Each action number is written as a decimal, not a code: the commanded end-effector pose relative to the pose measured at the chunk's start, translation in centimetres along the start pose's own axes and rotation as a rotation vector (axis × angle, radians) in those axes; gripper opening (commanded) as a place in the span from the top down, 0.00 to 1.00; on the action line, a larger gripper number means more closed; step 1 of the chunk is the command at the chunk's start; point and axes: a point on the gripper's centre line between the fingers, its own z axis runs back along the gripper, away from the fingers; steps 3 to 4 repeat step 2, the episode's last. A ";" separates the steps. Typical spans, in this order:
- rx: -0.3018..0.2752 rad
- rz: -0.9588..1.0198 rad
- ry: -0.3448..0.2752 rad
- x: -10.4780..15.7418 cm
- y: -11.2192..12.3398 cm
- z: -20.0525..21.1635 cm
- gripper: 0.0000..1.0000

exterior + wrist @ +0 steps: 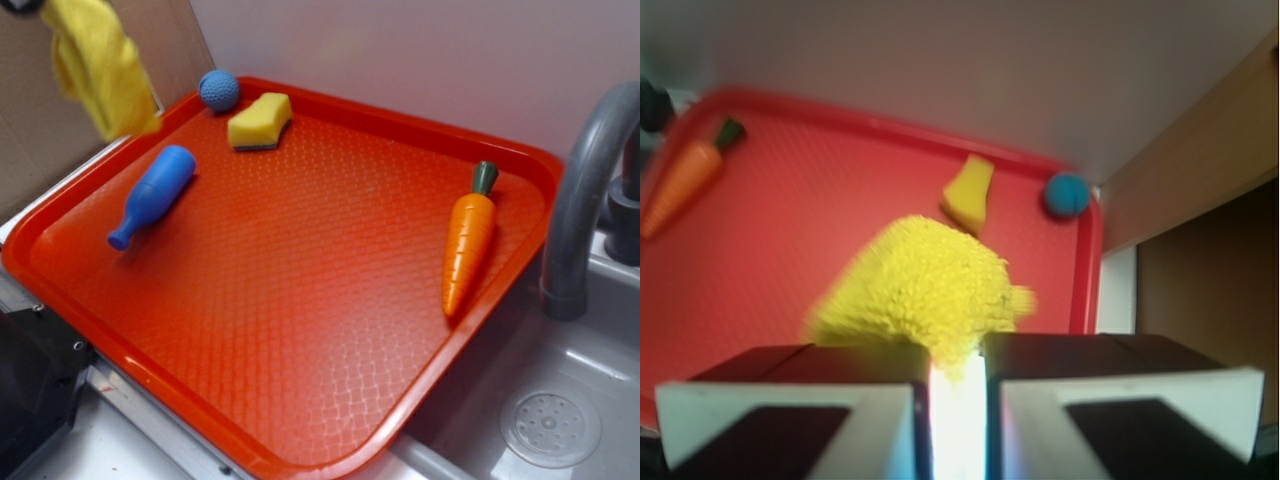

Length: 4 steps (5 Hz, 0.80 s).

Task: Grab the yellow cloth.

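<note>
cloth secured: hand (958, 390) pinches the yellow cloth (925, 290), dangling clear above the red tray (300, 400); the grab looks essentially complete.

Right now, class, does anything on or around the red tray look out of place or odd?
Only the yellow cloth: it hangs in the air, pinched between the gripper's fingers above the tray's corner. The bottle, ball, sponge and carrot lie undisturbed on it.
</note>
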 end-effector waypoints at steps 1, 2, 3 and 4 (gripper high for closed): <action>-0.222 -0.081 -0.136 2.1 -0.5 -1.3 1.00; -0.221 -0.095 -0.121 1.8 -0.8 -2.2 1.00; -0.221 -0.095 -0.121 1.8 -0.8 -2.2 1.00; -0.221 -0.095 -0.121 1.8 -0.8 -2.2 1.00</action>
